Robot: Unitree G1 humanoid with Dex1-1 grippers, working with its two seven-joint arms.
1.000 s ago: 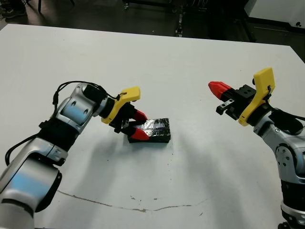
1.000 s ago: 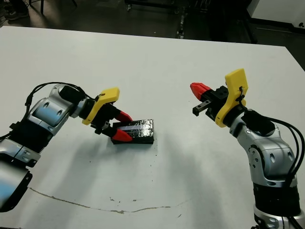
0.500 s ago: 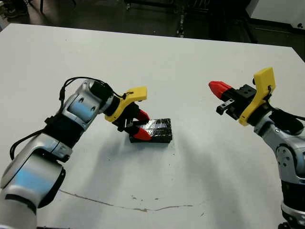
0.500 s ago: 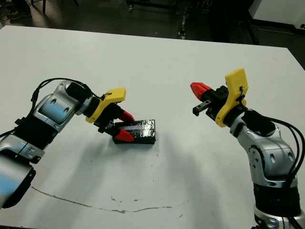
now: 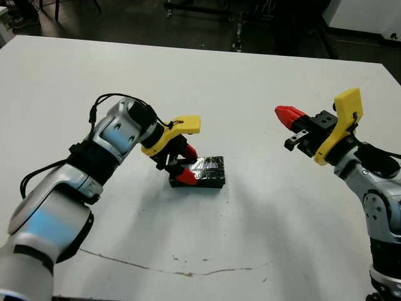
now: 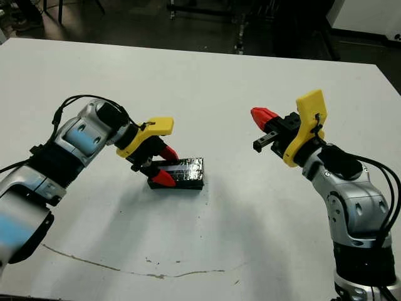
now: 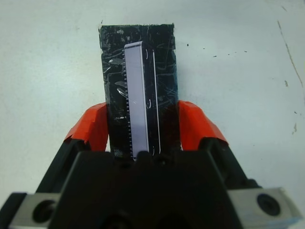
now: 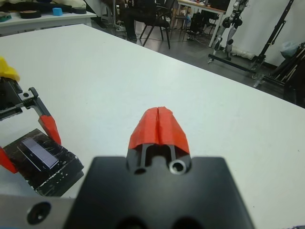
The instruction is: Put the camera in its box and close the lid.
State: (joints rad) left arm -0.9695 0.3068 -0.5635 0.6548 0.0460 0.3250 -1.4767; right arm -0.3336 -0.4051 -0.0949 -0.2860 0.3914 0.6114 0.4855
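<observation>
Now the lidded box (image 7: 141, 90) sits between the left gripper's (image 7: 142, 129) spread jaws; right gripper (image 8: 158, 125) pinched empty.

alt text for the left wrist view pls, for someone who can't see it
The left gripper straddles one end of a closed black box whose glossy crinkled lid bears a pale grey strip, a red fingertip against each long side. The box lies on a white table with a few dark specks.
</observation>
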